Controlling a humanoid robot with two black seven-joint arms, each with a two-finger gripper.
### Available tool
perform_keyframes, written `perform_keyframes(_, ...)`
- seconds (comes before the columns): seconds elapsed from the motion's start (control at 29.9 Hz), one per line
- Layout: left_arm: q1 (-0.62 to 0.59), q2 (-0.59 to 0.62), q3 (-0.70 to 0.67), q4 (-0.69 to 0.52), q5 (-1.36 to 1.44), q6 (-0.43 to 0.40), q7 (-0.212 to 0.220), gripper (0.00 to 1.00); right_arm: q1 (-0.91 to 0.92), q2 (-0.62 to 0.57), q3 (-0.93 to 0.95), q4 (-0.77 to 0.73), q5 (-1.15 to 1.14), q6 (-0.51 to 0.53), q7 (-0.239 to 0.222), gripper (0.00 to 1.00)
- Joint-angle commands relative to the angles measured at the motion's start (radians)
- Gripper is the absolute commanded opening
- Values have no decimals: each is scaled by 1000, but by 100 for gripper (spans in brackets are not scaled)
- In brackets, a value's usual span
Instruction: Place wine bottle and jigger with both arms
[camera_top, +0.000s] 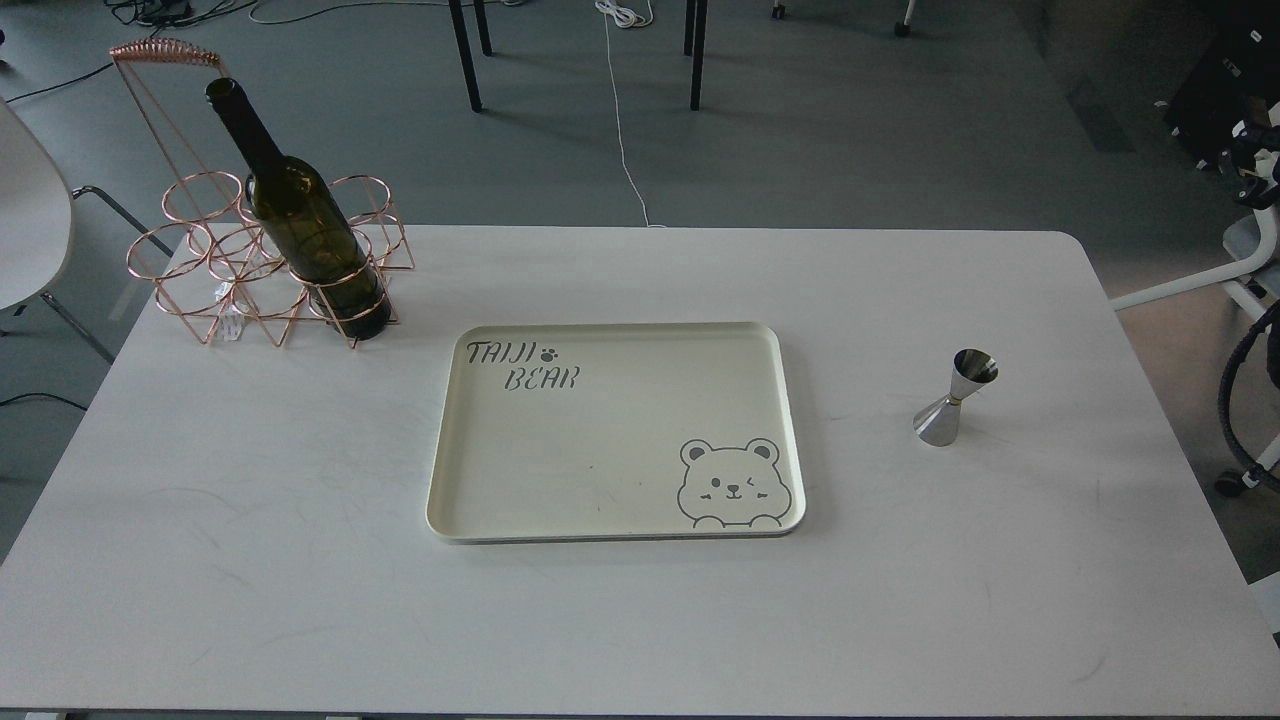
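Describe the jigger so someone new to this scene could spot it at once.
Start at the cream tray printed with a bear, in the middle of the white table. Right of it, standing alone, is the jigger: a small, shiny steel hourglass-shaped cup, the only metal item on that side.

Wine bottle (305, 215) in rack (215, 262), seemingly front-right ring, far-left; tray (450, 440) centre; jigger (955, 397) right.

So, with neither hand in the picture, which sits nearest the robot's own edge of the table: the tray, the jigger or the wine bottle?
1. Tray, centre, nearest the robot.
2. Jigger, right side, a bit farther back.
3. Wine bottle, far left corner, standing in the copper wire rack.
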Motion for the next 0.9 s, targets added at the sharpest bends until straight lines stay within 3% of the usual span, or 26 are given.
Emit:
perform_keyframes(0.0,50,-11,1,52,-139,-113,-5,98,-9,3,2,1,7,1,0,99)
perform_keyframes(0.27,188,-66,-4,84,-288,-190,-5,98,-64,2,4,1,189,27,0,99)
perform_keyframes(0.63,347,-166,-40,129,-438,-197,-8,98,-167,16,4,1,276,62,0,99)
perform_keyframes(0.87,380,-236,-86,205,-435,-197,0,98,-174,42,4,1,282,62,-64,99)
